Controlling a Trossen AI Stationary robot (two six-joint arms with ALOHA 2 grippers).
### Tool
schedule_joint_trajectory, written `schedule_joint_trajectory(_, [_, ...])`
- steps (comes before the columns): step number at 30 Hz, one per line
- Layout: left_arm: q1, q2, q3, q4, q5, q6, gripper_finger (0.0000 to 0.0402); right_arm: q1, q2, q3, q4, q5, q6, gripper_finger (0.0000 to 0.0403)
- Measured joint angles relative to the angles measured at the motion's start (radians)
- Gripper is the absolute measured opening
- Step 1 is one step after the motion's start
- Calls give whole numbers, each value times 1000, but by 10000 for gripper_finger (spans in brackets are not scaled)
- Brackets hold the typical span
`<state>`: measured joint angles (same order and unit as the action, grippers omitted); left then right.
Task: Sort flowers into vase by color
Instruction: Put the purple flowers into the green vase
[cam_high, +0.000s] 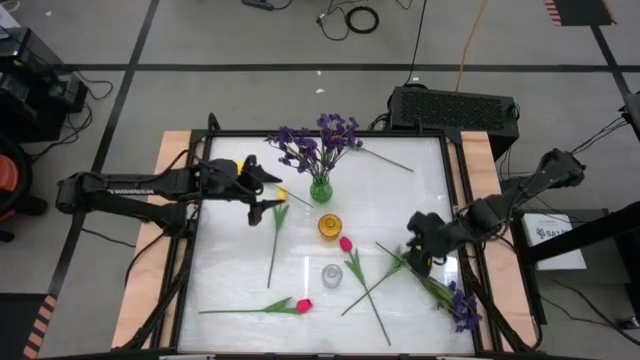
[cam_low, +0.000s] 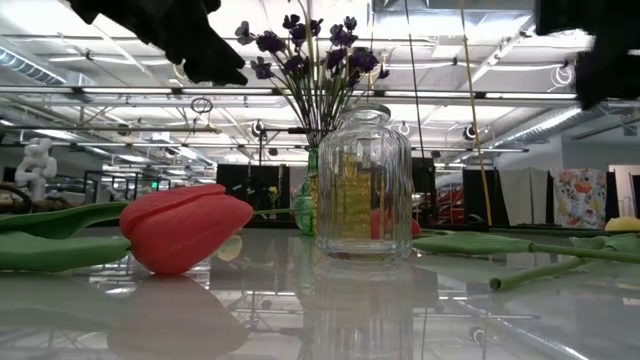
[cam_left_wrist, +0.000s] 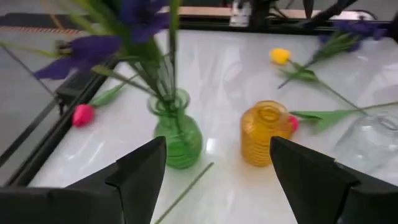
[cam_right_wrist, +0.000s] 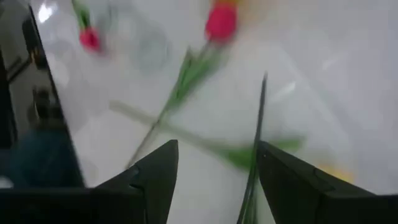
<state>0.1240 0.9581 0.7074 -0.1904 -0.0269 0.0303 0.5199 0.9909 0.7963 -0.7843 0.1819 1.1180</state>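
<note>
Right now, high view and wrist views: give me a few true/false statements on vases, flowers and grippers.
1. The green vase holds purple sprigs. True.
2. The orange vase holds a yellow tulip. False: it holds nothing; the yellow tulip lies on the table beside the left gripper.
3. The clear vase has no flower in it. True.
4. The right gripper is shut on a pink tulip. False: it holds a green stem.
5. All purple flowers are in a vase. False: one purple sprig lies at the table's near right corner.
</note>
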Motion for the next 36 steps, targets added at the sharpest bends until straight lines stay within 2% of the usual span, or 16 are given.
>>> schedule_joint_trajectory(5, [-40,0,0,25,0,-1,293,129,69,0,-44,-78,139,208])
schedule_joint_trajectory(11, [-77,3,0,64,-1,-3,293,263,166,0,-116,-84,253,215])
schedule_joint_trajectory(14, [-95,4,0,80,-1,-19,293,311,208,0,-119,-84,311,236])
schedule_joint_trajectory(19, [-124,4,0,107,-3,-26,293,361,293,0,-135,-90,367,293])
schedule_joint_trajectory(25, [-163,9,0,117,-13,-26,293,409,406,1,-146,-157,393,333])
schedule_joint_trajectory(30, [-179,29,0,128,-34,-26,293,432,449,1,-121,-189,414,326])
schedule_joint_trajectory(36, [-179,63,0,133,-34,-26,293,433,505,1,-103,-189,405,288])
